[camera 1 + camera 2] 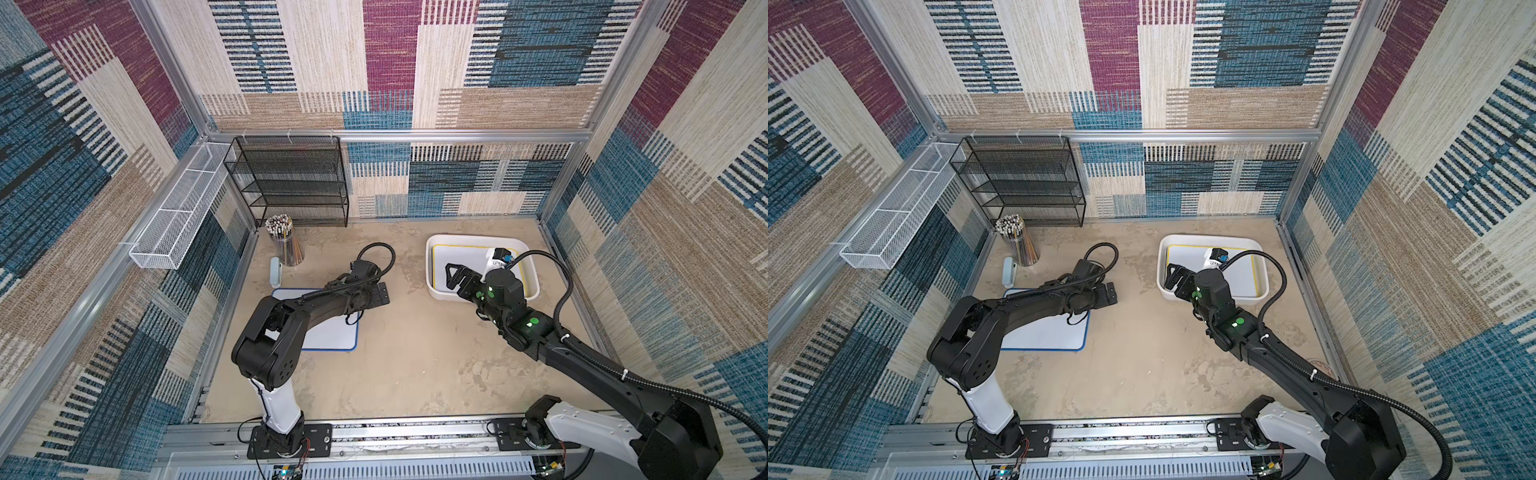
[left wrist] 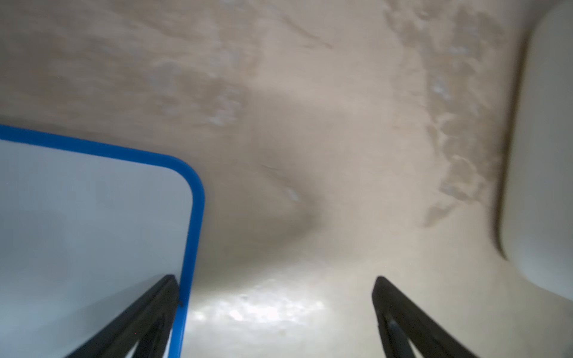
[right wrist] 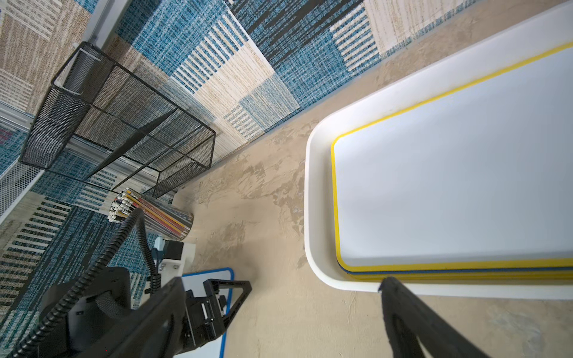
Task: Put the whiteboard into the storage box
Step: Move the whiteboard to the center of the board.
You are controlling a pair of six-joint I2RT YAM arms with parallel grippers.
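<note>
- box (image 1: 429, 266): holds yellow-edged board (image 1: 461, 254), atop others.
- blue-edged whiteboard (image 1: 328, 332): flat on desk (image 1: 415, 353), not yet stored.
- left gripper (image 2: 275, 280): wide open, empty, at its edge.
- right gripper (image 1: 454, 277): wide open, empty, over box.

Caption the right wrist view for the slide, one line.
Open right gripper at the storage box, yellow-framed whiteboard atop the stack inside; blue-framed whiteboard lies on the table.

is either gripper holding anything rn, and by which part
Nothing is held. Left gripper open over the blue-framed whiteboard's edge; right gripper open over the storage box.
</note>
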